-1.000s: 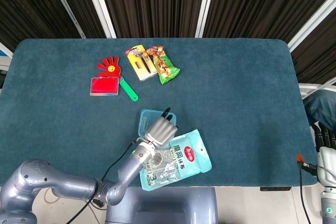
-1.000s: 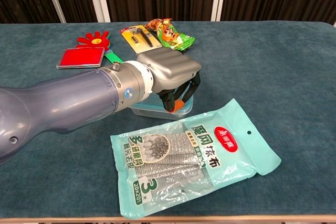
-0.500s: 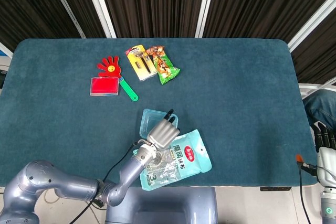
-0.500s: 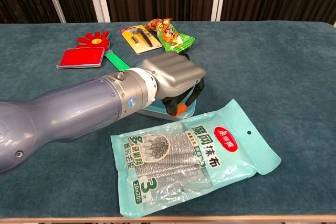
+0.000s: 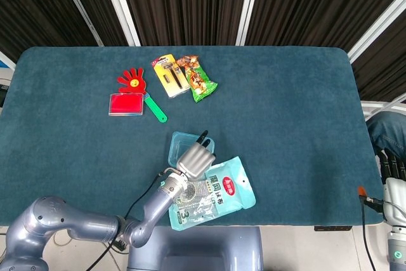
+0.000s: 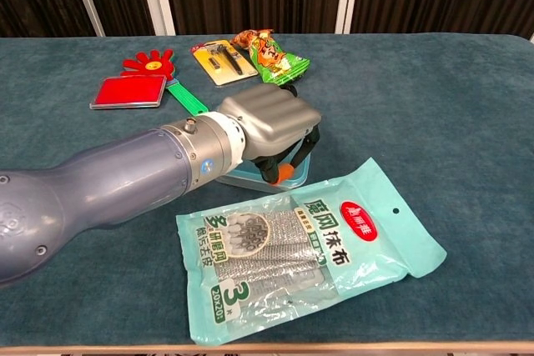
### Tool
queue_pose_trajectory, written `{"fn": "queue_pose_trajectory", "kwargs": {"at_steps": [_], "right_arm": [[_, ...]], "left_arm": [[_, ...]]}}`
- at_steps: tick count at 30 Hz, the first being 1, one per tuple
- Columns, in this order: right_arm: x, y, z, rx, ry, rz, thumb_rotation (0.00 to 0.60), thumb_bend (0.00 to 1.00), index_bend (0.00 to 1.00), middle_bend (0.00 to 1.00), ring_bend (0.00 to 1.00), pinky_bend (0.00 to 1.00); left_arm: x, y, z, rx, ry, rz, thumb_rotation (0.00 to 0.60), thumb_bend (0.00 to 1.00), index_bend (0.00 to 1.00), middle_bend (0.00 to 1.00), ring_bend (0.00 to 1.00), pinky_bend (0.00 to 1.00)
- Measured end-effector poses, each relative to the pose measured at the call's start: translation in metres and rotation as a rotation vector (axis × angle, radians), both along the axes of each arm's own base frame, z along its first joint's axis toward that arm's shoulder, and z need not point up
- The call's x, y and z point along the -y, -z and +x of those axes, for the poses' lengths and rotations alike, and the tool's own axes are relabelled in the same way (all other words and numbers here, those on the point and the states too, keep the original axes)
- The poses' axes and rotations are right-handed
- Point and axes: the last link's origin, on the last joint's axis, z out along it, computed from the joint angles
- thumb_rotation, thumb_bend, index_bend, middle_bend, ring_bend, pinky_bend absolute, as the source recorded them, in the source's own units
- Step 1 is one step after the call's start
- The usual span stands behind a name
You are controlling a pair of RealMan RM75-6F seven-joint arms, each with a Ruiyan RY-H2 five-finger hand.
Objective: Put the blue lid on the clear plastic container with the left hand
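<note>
Since the earlier frame the left robot hand (image 6: pixel 265 122) has eased slightly toward the lower left of the chest view, fingers curled down on the blue lid (image 5: pixel 181 141), which sits on the clear plastic container (image 6: pixel 292 174) at centre of the bench (image 5: pixel 292 112). Only the head view shows the right robot hand (image 5: pixel 393 171), at the right edge; its state is unclear. Both views show the scrubber packet (image 6: pixel 309 243) print.

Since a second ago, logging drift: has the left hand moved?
Yes. The left hand has slid toward the camera, nearer the teal scrubber packet, over the clear plastic container.
</note>
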Motion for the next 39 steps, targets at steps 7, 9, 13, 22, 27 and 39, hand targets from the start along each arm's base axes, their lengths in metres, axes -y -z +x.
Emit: {"fn": "queue_pose_trajectory", "kwargs": {"at_steps": [7,9,13,22,27,39], "right_arm": [[0.000,0.000,0.000,-0.003,-0.003,-0.002,0.600,0.35,0.00,0.00,0.00,0.00],[0.000,0.000,0.000,-0.005,-0.005,-0.002,0.600,0.35,0.00,0.00,0.00,0.00],[0.001,0.000,0.001,-0.011,-0.012,-0.005,0.600,0.35,0.00,0.00,0.00,0.00],[0.001,0.001,0.003,-0.048,-0.055,0.017,0.600,0.35,0.00,0.00,0.00,0.00],[0.002,0.000,0.004,-0.070,-0.069,0.014,0.600,0.35,0.00,0.00,0.00,0.00],[0.002,0.001,0.010,-0.117,-0.131,0.039,0.600,0.35,0.00,0.00,0.00,0.00]], "left_arm": [[-0.003,-0.015,0.010,0.081,-0.003,0.026,0.600,0.48,0.57,0.54,0.19,0.06],[-0.004,-0.028,0.017,0.130,0.005,0.046,0.600,0.43,0.45,0.44,0.14,0.04],[-0.003,-0.063,0.024,0.224,0.021,0.106,0.600,0.33,0.23,0.24,0.01,0.00],[0.003,-0.175,-0.036,0.318,-0.107,0.357,0.600,0.31,0.17,0.15,0.00,0.00],[0.025,-0.219,-0.106,0.340,-0.244,0.444,0.600,0.31,0.17,0.12,0.00,0.00],[0.121,-0.263,-0.249,0.508,-0.444,0.515,0.600,0.27,0.15,0.07,0.00,0.00]]}}
